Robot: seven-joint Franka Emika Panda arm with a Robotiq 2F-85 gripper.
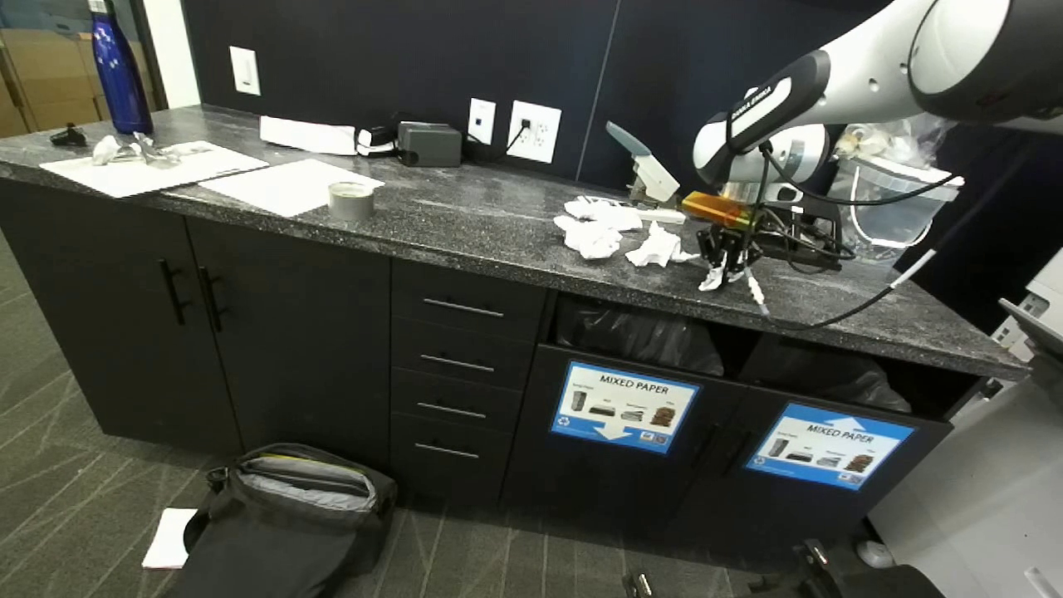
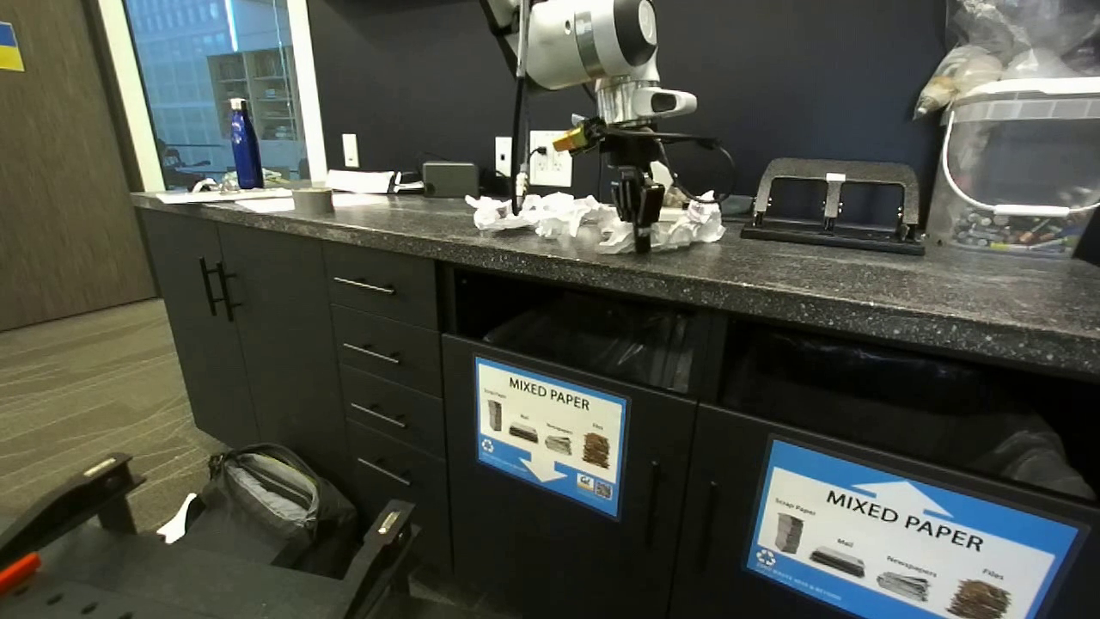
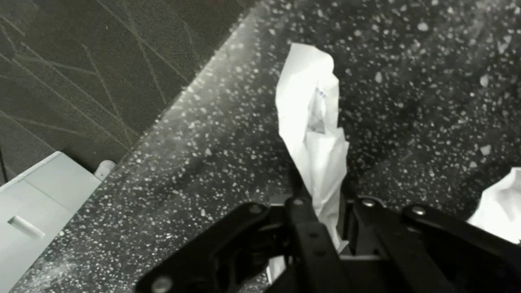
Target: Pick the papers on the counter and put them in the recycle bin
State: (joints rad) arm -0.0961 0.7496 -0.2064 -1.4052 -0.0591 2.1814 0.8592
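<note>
1. The paper scrap [image 3: 315, 150] is between the two fingers of the gripper [image 3: 327, 207]. The fingers look closed on it, pinching its narrow part; the broad part is free.
2. The place is close to the front edge of the counter [image 1: 490, 220], nearer to the end opposite the blue bottle [image 1: 122, 73]. Whether the scrap touches the counter, I cannot tell.
3. The other scraps [image 1: 613, 218] lie in a loose group towards the bottle end, a little farther back from the front edge.
4. In my judgement, it will handle as very light, soft and dry: not slippery, but easily torn or flattened.
5. The best hold would be on thick folds near the middle. The present hold, at the narrow part, should be sufficient for so small a weight, though the free part may swing.
6. The scrap is elongated. Its long axis runs obliquely to the front edge, neither parallel nor square. The broad end points towards this edge and somewhat towards the bottle end.
</note>
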